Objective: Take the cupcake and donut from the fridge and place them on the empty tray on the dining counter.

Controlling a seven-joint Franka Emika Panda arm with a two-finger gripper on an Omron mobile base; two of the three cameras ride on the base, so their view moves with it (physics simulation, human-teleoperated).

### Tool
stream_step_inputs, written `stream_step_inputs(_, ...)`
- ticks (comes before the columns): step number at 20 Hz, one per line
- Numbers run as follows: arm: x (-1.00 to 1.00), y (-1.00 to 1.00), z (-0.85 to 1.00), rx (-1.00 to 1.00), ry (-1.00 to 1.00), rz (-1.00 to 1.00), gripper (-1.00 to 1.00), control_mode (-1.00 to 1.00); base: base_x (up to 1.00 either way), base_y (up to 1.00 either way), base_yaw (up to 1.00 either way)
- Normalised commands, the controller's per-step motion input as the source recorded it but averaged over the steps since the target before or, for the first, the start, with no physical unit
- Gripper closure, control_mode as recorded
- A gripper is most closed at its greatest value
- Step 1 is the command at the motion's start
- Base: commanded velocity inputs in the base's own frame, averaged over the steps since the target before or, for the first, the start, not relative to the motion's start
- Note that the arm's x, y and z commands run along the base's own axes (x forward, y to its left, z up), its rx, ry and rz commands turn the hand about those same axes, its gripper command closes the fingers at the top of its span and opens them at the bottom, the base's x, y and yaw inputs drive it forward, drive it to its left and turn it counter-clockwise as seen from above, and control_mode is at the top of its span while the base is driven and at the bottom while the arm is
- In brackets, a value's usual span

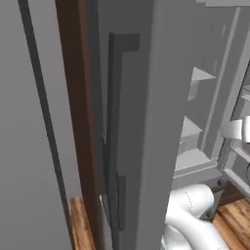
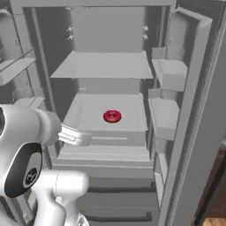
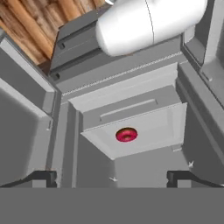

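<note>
Red-iced donut [image 3: 126,134] sits ahead of your hand [image 3: 112,177] on the fridge [image 2: 194,110] shelf; fingers apart, nothing picked yet.

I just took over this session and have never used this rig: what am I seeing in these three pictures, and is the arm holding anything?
A white robot arm on a mobile base faces the tall grey fridge, whose doors are open. Two pictures come from cameras on the base: the left one looks past the fridge's door, the right one straight into it. The third comes from a camera on the hand, so it appears rolled over. A small ring donut with glossy red-pink icing lies on a pale grey inner shelf. In the hand view the donut sits beyond the two-finger gripper, which is open and holds nothing.
</note>
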Motion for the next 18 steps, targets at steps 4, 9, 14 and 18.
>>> stream_step_inputs(4,0.00,0.00,0.00,0.00,0.00,0.00,-1.00,1.00,0.89,-0.47,0.28)
stream_step_inputs(9,0.00,0.00,0.00,0.00,0.00,0.00,-1.00,1.00,0.98,-0.47,0.37)
stream_step_inputs(14,0.00,0.00,0.00,0.00,0.00,0.00,-1.00,1.00,0.93,-0.16,0.33)
stream_step_inputs(18,0.00,0.00,0.00,0.00,0.00,0.00,-1.00,1.00,0.38,0.03,0.01)
